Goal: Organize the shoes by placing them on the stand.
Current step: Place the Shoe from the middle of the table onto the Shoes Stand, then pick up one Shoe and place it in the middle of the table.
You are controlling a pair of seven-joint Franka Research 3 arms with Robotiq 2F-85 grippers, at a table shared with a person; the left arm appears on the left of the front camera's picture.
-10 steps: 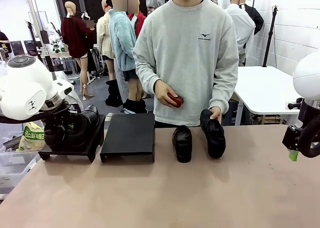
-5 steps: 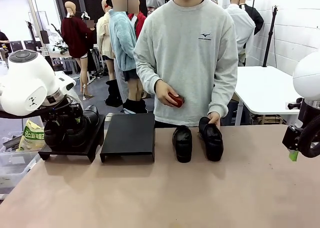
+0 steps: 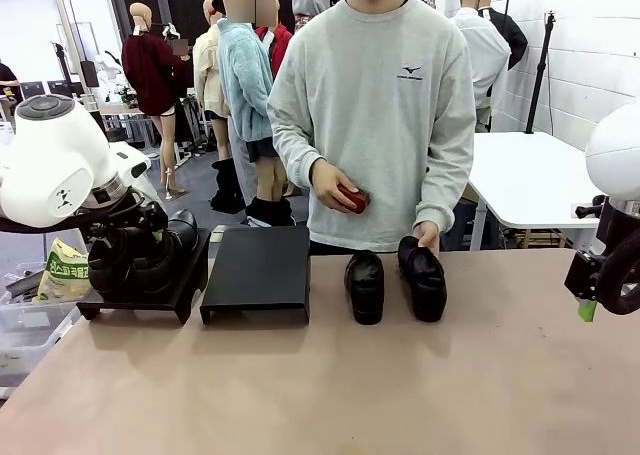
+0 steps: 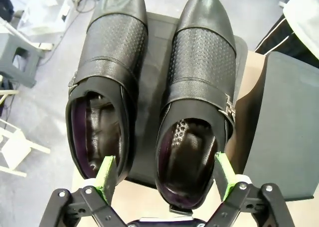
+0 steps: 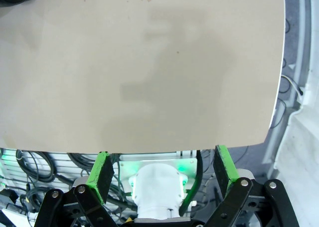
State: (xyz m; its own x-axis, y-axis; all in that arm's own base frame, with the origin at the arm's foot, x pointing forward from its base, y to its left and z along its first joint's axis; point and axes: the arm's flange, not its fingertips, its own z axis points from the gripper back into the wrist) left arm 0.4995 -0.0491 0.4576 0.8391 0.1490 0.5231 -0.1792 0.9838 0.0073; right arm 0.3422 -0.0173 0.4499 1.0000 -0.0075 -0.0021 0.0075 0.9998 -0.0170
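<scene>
Roughly half done, by judgement. On the left stand (image 3: 132,303) two shoes (image 4: 107,62) are seated side by side, toes at 12 o'clock in the left wrist view. The left tool (image 4: 164,171) is spread at the heels of both shoes, nothing pinched. The second stand (image 3: 258,270), at 3 o'clock of the first, is bare. Two more shoes (image 3: 365,285) are left on the counter (image 3: 400,385) at its 3 o'clock, one touched by the person's hand (image 3: 428,237). The right tool (image 5: 162,168) is spread, empty, well apart from them.

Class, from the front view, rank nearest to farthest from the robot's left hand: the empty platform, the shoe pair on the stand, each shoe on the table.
1. Shoe pair, under the left hand, far left.
2. Empty platform, beside it, left of centre.
3. Untouched shoe, near the middle.
4. Touched shoe, at the person's hand, farthest right.
</scene>
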